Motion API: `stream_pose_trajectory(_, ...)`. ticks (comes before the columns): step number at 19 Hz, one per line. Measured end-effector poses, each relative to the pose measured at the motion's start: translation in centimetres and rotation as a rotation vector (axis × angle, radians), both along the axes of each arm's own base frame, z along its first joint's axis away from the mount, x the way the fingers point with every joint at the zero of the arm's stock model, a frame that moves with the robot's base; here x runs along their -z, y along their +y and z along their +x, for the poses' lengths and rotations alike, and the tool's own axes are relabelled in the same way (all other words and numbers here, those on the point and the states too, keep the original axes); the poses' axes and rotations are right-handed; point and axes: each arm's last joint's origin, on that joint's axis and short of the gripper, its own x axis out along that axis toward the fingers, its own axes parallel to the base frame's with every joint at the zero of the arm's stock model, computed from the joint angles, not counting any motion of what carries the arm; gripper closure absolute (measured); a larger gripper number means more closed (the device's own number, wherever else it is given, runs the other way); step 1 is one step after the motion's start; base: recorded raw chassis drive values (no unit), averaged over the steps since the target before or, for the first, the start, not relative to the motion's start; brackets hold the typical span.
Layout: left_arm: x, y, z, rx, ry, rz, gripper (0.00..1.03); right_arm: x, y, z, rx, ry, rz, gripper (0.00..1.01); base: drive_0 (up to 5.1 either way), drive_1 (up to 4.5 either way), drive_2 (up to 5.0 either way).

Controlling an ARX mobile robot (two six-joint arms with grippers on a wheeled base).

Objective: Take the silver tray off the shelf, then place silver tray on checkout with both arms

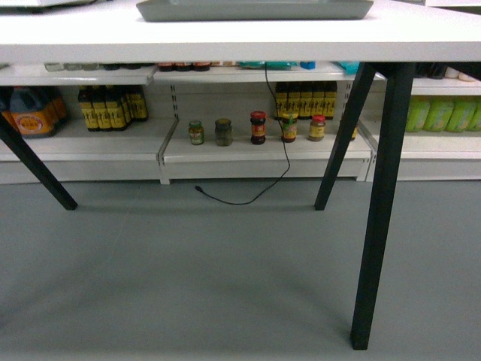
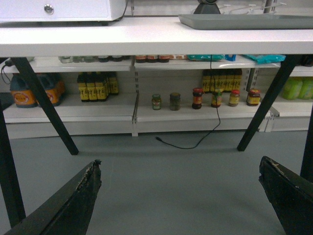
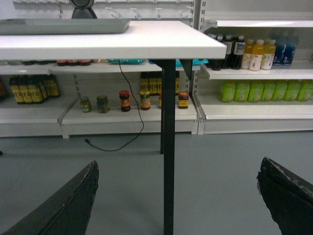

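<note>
- Grey-silver metal, low-rimmed: the silver tray (image 1: 254,10) lies flat on the white counter (image 1: 240,39), its long side close to the counter's back edge; in the right wrist view the tray (image 3: 63,25) stops short of the counter's right end, leaving a bare white strip at that corner
- Behind the tray, toward the counter's back edge, stands a small dark camera base (image 2: 207,7); a white box with a round knob (image 2: 58,10) sits at the counter's left end
- The left hand (image 2: 178,196) hangs below counter level, its two black fingers (image 2: 73,205) spread wide apart with only grey floor between them; it holds nothing
- The right hand (image 3: 176,196) is likewise low and wide open, empty, with a black counter leg (image 3: 168,147) showing between its fingers (image 3: 286,196)
- Neither hand shows in the head view
- A thin black cable (image 1: 274,143) drops from the counter's back edge and ends loose on the grey floor (image 1: 225,286)
- Beyond the counter, a low white shelf (image 1: 255,154) carries a row of small jars (image 1: 258,127); dark bottles (image 1: 113,105) stand to its left, green bottles (image 3: 264,90) to its right
</note>
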Motion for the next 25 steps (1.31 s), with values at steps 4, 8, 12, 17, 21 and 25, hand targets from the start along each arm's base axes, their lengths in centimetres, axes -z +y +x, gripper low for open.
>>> stream_pose_trajectory(4, 0.0, 0.0, 0.0, 0.0, 0.0, 0.0, 0.05, 0.01, 0.0, 0.0, 0.0, 0.001, 0.0, 0.03, 0.0, 0.0, 0.0)
stream_pose_trajectory(8, 0.0, 0.0, 0.0, 0.0, 0.0, 0.0, 0.05, 0.01, 0.0, 0.0, -0.001, 0.002, -0.002, 0.03, 0.0, 0.0, 0.0)
stream_pose_trajectory(12, 0.03, 0.0, 0.0, 0.0, 0.003, 0.001, 0.05, 0.03, 0.0, 0.0, 0.0, 0.003, -0.002, 0.03, 0.0, 0.0, 0.0)
stream_pose_trajectory(17, 0.02, 0.0, 0.0, 0.0, 0.002, 0.001, 0.05, 0.02, 0.0, 0.0, 0.0, 0.002, -0.002, 0.03, 0.0, 0.0, 0.0)
stream_pose_trajectory(21, 0.02, 0.0, 0.0, 0.0, 0.002, 0.001, 0.05, 0.02, 0.0, 0.0, 0.0, 0.002, -0.002, 0.03, 0.0, 0.0, 0.0)
stream_pose_trajectory(25, 0.02, 0.0, 0.0, 0.0, 0.002, 0.001, 0.05, 0.02, 0.0, 0.0, 0.0, 0.002, -0.002, 0.03, 0.0, 0.0, 0.0)
